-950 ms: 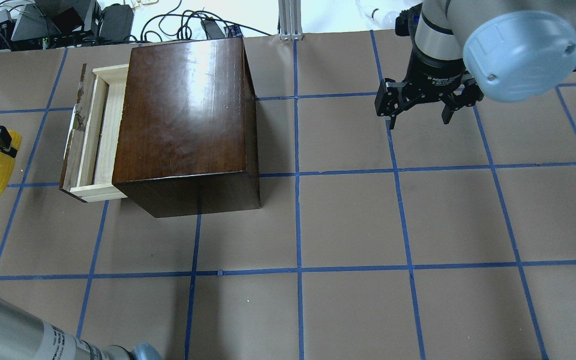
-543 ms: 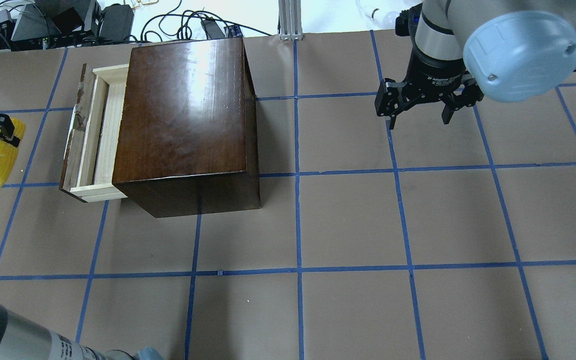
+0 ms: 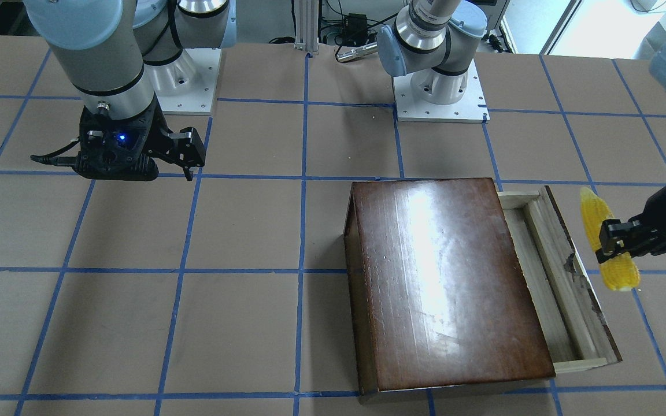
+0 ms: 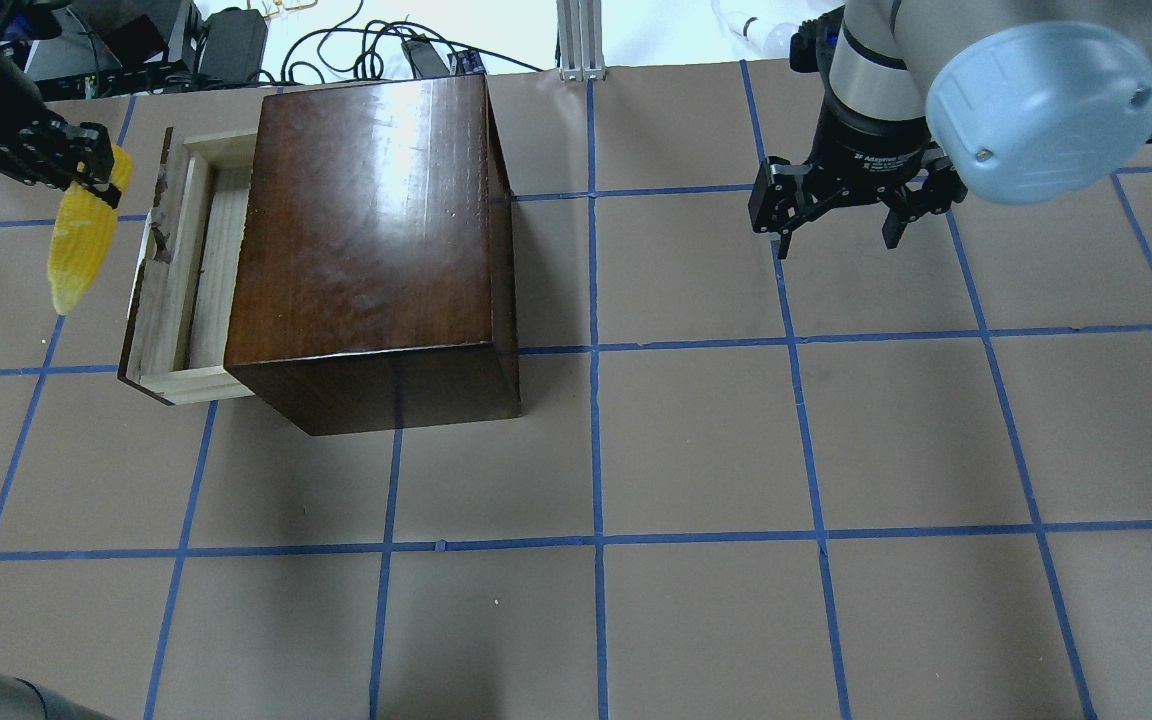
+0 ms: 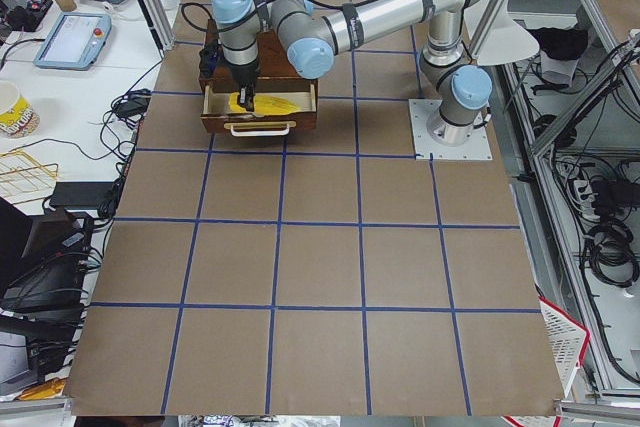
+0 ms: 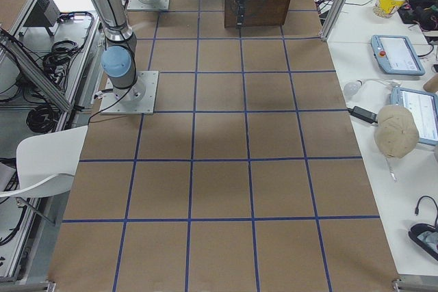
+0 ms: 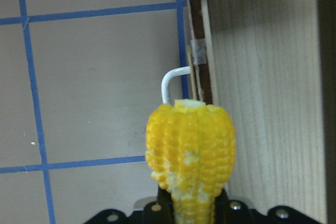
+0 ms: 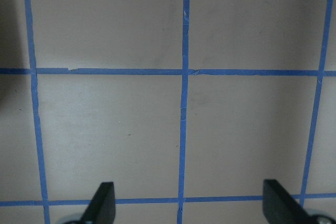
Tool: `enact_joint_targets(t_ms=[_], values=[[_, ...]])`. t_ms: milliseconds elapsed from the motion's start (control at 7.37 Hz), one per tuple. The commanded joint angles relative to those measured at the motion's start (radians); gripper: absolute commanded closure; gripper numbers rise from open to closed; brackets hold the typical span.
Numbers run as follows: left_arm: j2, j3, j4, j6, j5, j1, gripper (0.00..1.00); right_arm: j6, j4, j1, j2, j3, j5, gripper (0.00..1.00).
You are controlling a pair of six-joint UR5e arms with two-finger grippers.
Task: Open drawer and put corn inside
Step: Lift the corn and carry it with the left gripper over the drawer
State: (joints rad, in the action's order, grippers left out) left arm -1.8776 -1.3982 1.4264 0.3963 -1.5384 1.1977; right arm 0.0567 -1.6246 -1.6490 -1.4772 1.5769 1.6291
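The glossy dark-brown box (image 4: 366, 240) (image 3: 443, 283) stands on the table with its pale wood drawer (image 4: 191, 270) (image 3: 552, 283) pulled out to its side. My left gripper (image 4: 86, 170) (image 3: 613, 242) is shut on the thick end of the yellow corn (image 4: 76, 245) (image 3: 607, 248) and holds it in the air just outside the drawer's chipped front panel (image 4: 141, 275). In the left wrist view the corn (image 7: 190, 148) points out over the drawer's white handle (image 7: 173, 81). My right gripper (image 4: 841, 225) (image 3: 188, 159) is open and empty, far from the box.
The brown table surface (image 4: 696, 450) carries a grid of blue tape lines. Cables and equipment (image 4: 136, 45) lie beyond the far edge behind the box. The right wrist view shows only bare table (image 8: 184, 129) between the open fingers.
My left gripper has carried the corn up and toward the far side and closer to the drawer's front panel. The right arm and the drawer have not moved.
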Motion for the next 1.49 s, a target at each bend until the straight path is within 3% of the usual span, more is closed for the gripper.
enact_joint_targets(t_ms=[0,407,679,814,950,1357], values=[[-0.015,-0.002,-0.001,-0.094,0.009,0.051,1.0,0.0,0.0,0.0,0.0,0.0,0.0,0.0],[-0.044,-0.019,-0.02,-0.146,0.011,0.051,1.0,0.0,0.0,0.0,0.0,0.0,0.002,0.0],[-0.063,-0.028,-0.036,-0.166,0.011,0.056,0.77,0.0,0.0,0.0,0.0,0.0,0.002,0.0],[-0.064,-0.035,-0.037,-0.18,0.011,0.059,0.5,0.0,0.0,0.0,0.0,0.0,0.002,0.0],[-0.061,-0.047,-0.038,-0.182,0.011,0.059,0.03,0.0,0.0,0.0,0.0,0.0,0.002,0.0],[-0.038,-0.038,-0.037,-0.178,0.012,0.06,0.0,0.0,-0.001,0.0,0.0,0.0,0.003,0.0]])
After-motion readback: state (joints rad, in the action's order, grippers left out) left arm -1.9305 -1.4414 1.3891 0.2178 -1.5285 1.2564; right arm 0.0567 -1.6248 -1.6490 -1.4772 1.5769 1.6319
